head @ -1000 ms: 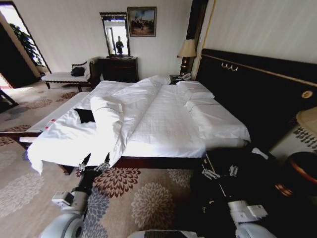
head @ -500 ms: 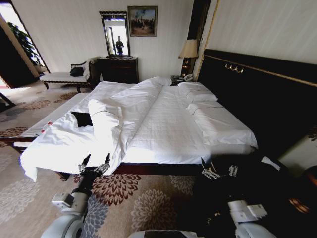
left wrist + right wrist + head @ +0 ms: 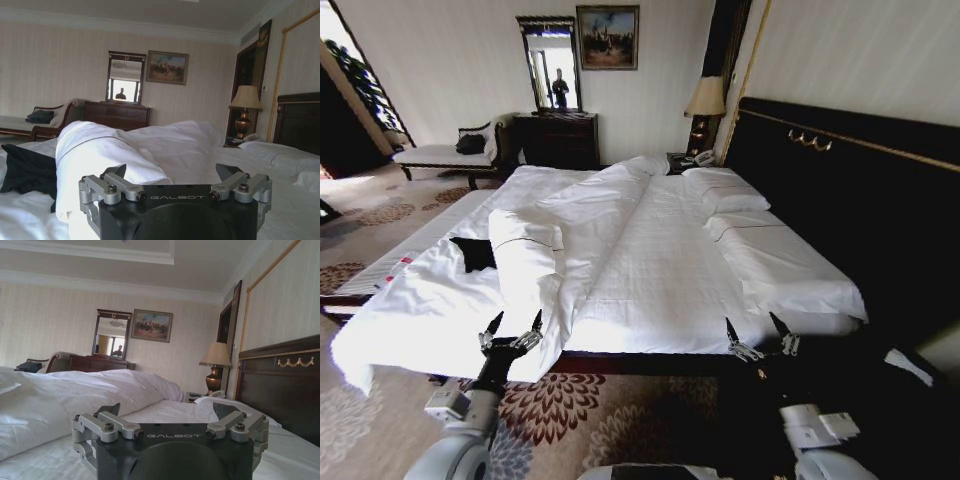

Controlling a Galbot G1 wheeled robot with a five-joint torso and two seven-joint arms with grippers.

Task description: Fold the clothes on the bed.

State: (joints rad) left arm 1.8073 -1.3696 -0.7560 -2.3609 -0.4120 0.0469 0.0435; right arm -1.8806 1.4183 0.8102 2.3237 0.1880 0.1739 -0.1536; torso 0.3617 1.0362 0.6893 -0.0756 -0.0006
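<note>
A hotel-style bedroom: a large white-sheeted bed [image 3: 660,260] against a dark headboard [image 3: 840,190], bedside lamp [image 3: 704,100], dresser with mirror [image 3: 548,65], framed painting [image 3: 607,37], floral carpet [image 3: 580,410].

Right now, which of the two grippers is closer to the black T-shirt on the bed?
The left gripper, at the bed's rumpled-duvet side where the black T-shirt lies; the right gripper sits far across.
</note>
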